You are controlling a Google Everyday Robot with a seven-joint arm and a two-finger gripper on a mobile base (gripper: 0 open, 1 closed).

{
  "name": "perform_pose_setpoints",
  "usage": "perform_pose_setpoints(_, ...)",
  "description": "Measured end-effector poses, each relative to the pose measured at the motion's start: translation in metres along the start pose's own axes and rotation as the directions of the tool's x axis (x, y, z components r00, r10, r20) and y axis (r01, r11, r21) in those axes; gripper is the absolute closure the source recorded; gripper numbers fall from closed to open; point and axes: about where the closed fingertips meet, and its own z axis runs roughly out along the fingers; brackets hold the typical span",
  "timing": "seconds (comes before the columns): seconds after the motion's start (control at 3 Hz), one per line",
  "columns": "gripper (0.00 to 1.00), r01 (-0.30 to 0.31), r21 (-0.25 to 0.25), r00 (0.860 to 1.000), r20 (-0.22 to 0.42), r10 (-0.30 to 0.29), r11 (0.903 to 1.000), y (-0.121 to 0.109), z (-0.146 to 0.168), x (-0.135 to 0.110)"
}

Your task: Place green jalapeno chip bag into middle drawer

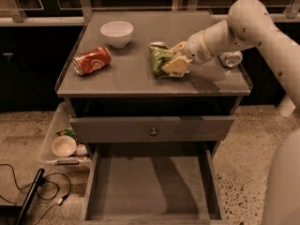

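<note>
The green jalapeno chip bag lies crumpled on the cabinet top, right of centre. My gripper reaches in from the right at the bag's right side. One tan finger is in front of the bag and the other behind it, pressed onto the bag. The middle drawer stands pulled out below, its bare grey floor in view with nothing in it.
A red soda can lies on its side at the left of the top, and a white bowl stands behind it. A silver can sits behind my arm. The closed drawer front with a knob is above the open drawer. A bin and cables are on the floor at left.
</note>
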Motion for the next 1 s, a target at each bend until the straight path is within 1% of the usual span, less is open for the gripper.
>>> perform_pose_setpoints(0.33,1.00,0.040,0.001,0.997,0.060,-0.040,0.9992,0.034,-0.035,0.005)
perform_pose_setpoints(0.67,1.00,0.080,0.011,0.990,0.119,-0.081,0.9967,0.067,-0.075,0.016)
perform_pose_setpoints(1.0,1.00,0.127,0.019,0.980,0.155,-0.128,0.9918,0.102,-0.107,0.025)
